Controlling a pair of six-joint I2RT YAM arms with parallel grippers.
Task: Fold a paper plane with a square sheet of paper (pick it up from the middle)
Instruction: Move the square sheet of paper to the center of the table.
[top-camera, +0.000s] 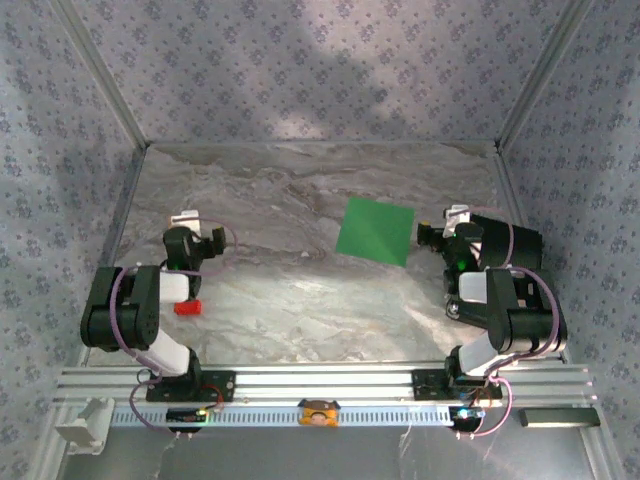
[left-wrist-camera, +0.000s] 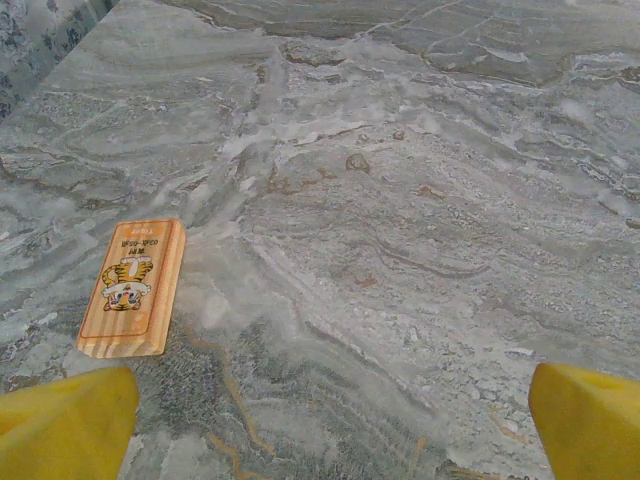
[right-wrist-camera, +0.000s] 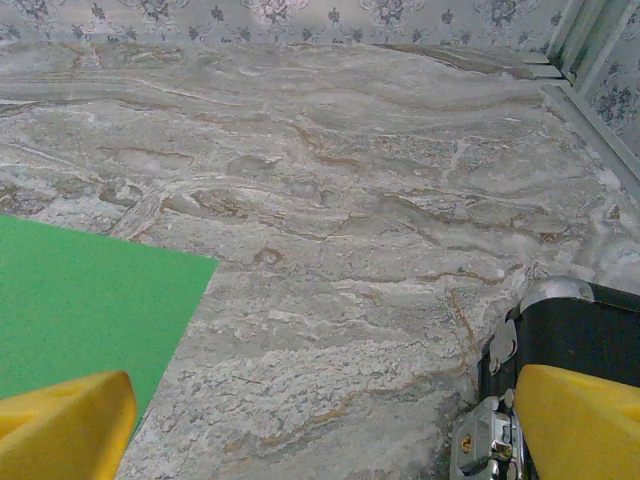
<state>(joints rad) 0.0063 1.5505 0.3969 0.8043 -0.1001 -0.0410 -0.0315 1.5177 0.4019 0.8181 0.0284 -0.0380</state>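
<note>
Right fingers near flat green sheet

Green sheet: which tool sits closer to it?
The right tool, just beside the green sheet's right edge; the left tool is far off to its left.

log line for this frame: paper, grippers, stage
paper: square sheet of paper flat, unfolded | left gripper: open, empty | right gripper: open, empty, by sheet edge | stage: not yet picked up

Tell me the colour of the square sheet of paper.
The square sheet of paper is plain bright green, clearest in the top external view.
</note>
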